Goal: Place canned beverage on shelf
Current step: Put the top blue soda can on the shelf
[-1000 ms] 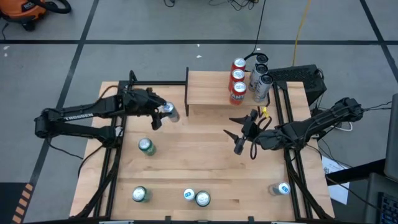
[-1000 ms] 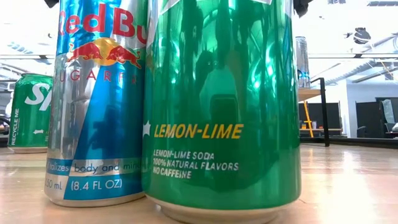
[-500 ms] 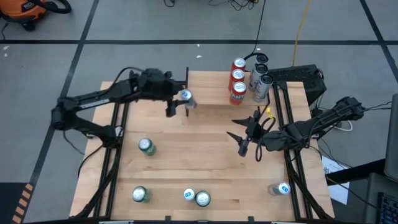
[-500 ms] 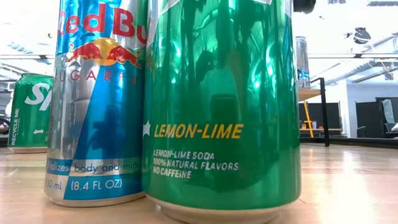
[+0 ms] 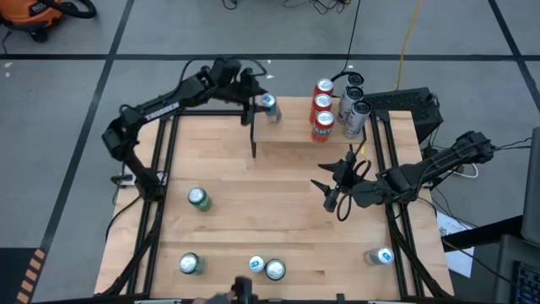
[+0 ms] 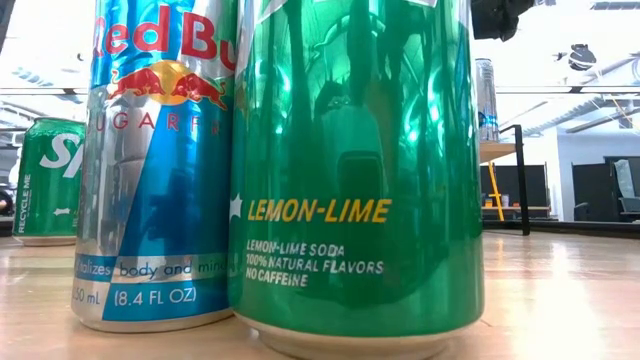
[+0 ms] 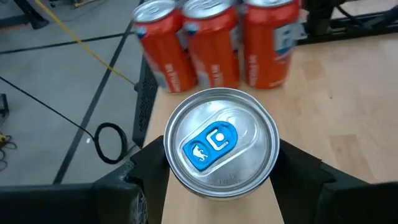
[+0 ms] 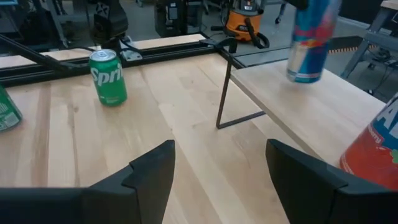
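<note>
My left pincer [image 7: 221, 186] clamps the slim silver-and-blue can [image 7: 221, 146] upright, clear above the light-wood shelf [image 5: 291, 127]; three orange cans [image 7: 214, 43] just ahead, so it lands beside them.

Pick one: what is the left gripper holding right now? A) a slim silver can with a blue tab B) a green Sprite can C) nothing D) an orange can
A: the left gripper has its fingers either side of a slim silver can with a blue tab, held above the shelf, beside the orange cans.
</note>
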